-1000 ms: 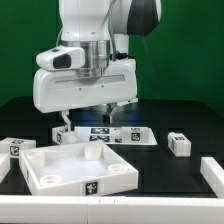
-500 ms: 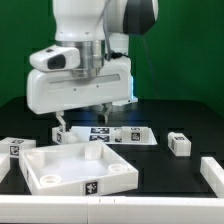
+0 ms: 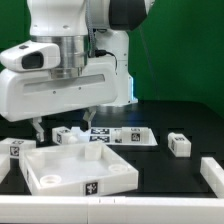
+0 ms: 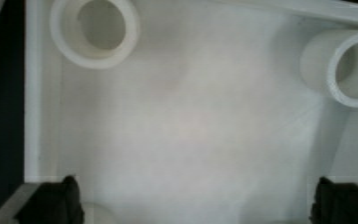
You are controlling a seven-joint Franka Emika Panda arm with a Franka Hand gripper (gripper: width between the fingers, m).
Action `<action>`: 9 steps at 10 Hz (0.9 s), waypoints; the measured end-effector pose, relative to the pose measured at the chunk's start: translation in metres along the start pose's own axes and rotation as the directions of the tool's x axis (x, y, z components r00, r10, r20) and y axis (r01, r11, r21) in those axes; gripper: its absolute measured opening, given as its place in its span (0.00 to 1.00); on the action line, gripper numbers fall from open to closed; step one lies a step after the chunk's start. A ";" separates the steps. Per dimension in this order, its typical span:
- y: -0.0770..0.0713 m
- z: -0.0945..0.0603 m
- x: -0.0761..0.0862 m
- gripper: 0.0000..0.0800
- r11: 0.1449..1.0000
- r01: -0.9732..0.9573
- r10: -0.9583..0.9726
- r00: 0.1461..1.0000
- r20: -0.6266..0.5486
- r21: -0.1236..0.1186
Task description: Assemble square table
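The white square tabletop (image 3: pixel 78 170) lies at the front of the black table, rim up, with round corner sockets. My gripper (image 3: pixel 62 125) hangs open and empty just above its back left part, apart from it. In the wrist view the tabletop's inner floor (image 4: pixel 194 110) fills the picture, with two round sockets (image 4: pixel 98 30) (image 4: pixel 357 65). The gripper (image 4: pixel 202 200) is wide open there, and its dark fingertips (image 4: pixel 60 200) hold nothing between them. White block legs lie loose: one at the far left (image 3: pixel 14 148), two (image 3: pixel 70 135) (image 3: pixel 129 137) behind the tabletop, one at the right (image 3: pixel 180 143).
The marker board (image 3: pixel 105 133) lies flat behind the tabletop, under the two middle legs. A long white piece (image 3: pixel 212 172) sits at the front right edge. The arm's big white body hides the scene's back left. A green wall stands behind.
The arm has swung toward the exterior view's left and nearer the camera, carrying the gripper over the tabletop's back left. The gripper stays open. The parts have not moved.
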State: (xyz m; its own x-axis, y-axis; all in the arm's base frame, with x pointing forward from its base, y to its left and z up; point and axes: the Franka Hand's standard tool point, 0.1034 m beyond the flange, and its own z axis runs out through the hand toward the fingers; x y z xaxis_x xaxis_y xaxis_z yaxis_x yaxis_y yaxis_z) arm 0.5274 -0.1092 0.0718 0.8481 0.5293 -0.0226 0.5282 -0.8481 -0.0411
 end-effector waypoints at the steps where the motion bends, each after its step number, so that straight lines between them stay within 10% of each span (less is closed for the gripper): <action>1: 0.004 0.003 0.000 0.81 1.000 -0.004 0.004 1.000 0.002 0.002; 9: 0.055 0.059 0.000 0.81 1.000 0.012 -0.012 1.000 0.003 0.014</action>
State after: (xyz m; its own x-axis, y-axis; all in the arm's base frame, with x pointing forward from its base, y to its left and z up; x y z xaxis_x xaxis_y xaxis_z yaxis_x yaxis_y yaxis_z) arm 0.5539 -0.1547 0.0106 0.8418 0.5393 -0.0254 0.5374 -0.8415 -0.0553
